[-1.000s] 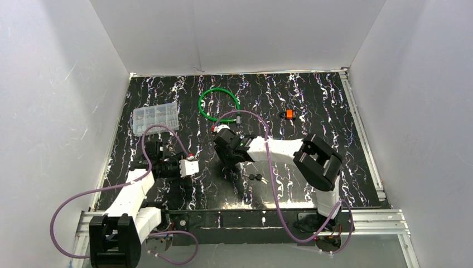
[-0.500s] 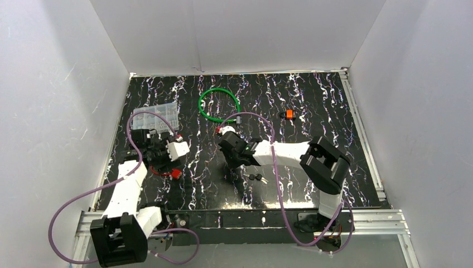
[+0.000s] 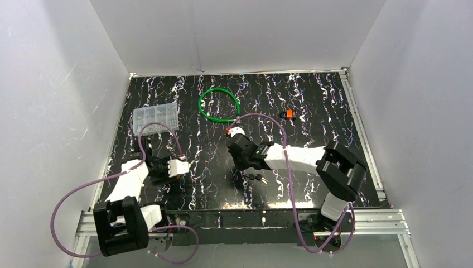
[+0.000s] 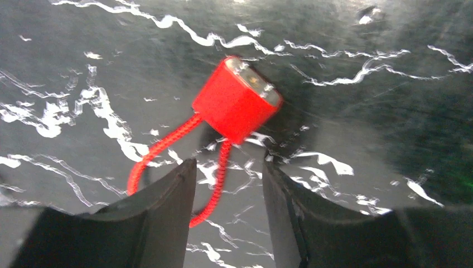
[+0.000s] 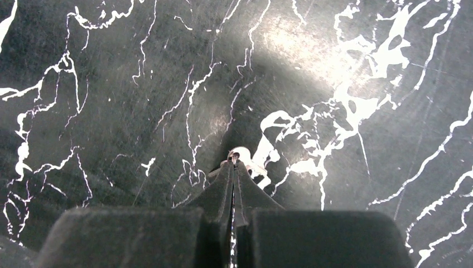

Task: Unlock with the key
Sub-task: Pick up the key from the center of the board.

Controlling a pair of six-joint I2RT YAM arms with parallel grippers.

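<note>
The red lock (image 4: pixel 237 97) lies on the black marbled table, its red cord loop (image 4: pixel 162 146) trailing toward me. My left gripper (image 4: pixel 228 167) is open and low over it, with one strand of the cord between the fingers; in the top view this gripper (image 3: pixel 169 169) hides the lock. The keys (image 3: pixel 254 177), with black heads, lie near the front edge. My right gripper (image 3: pixel 244 167) stands just left of them, pointing down. In the right wrist view its jaws (image 5: pixel 234 160) are shut, with a small silver ring of the key (image 5: pixel 243 153) pinched at the very tips.
A clear plastic parts box (image 3: pixel 156 118) sits at the back left. A green cable loop (image 3: pixel 218 104) lies at the back centre, a small orange object (image 3: pixel 289 114) to its right. White walls close in the table on three sides.
My left gripper swung back, then came down over the red lock, its jaws narrowing. My right gripper went from open to shut and moved right and nearer, to the keys.
</note>
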